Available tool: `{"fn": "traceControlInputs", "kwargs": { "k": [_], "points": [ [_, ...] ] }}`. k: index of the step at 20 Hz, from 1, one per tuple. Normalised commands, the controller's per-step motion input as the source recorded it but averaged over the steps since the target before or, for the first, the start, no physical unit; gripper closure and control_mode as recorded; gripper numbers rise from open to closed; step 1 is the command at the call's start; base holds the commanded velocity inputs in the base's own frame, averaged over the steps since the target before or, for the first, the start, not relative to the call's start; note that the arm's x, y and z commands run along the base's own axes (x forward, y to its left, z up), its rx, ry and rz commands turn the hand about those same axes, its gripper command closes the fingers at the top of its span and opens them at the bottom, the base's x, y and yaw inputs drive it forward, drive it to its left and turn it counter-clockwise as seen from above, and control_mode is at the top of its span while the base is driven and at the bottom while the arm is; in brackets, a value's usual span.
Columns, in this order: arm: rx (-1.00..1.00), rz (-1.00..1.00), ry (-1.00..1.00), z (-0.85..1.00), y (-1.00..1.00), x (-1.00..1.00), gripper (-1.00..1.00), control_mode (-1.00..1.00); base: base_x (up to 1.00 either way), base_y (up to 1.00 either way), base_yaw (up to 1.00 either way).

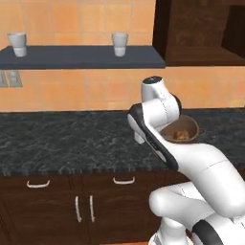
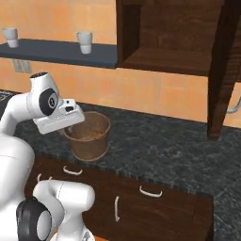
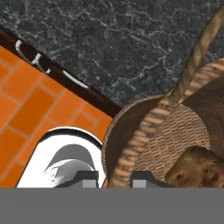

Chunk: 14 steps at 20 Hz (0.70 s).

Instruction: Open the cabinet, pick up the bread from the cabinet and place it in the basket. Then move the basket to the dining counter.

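The basket point(image 2: 88, 135) is being held up by the gripper just above the black stone worktop point(image 2: 160, 146) near its front edge, left of centre in the right base view. In the left base view it is showing at centre right, largely hidden behind the white arm point(image 1: 158, 124). The bread point(image 1: 182, 135) is lying inside the basket; in the hand view it is appearing at the lower right as a brown lump point(image 3: 197, 168), cut off by the frame's bottom. The gripper point(image 3: 114, 180) is sitting at the basket's rim point(image 3: 131, 144), one finger tip on each side of the woven wall, though only the very tips are showing, so I cannot tell whether they are pressing on it. The thin handle point(image 3: 197, 54) is rising toward the upper right of the hand view. The cabinet point(image 2: 174, 42) is standing open at the upper right, its door point(image 2: 223, 70) partly cut off by the frame edge. Two cups point(image 1: 119, 44) are standing on the dark shelf point(image 1: 81, 57).
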Motion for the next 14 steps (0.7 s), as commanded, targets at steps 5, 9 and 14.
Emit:
{"fn": "traceControlInputs", "kwargs": {
  "k": [5,9,14],
  "points": [
    [0.00,0.00,0.00,0.00,0.00,0.00,1.00,1.00,0.00,0.99,0.69],
    [0.00,0.00,0.00,0.00,0.00,0.00,1.00,1.00,0.00,0.85,0.80],
    [0.00,0.00,0.00,0.00,0.00,0.00,1.00,1.00,0.00,0.64,0.92]
  ]
}}
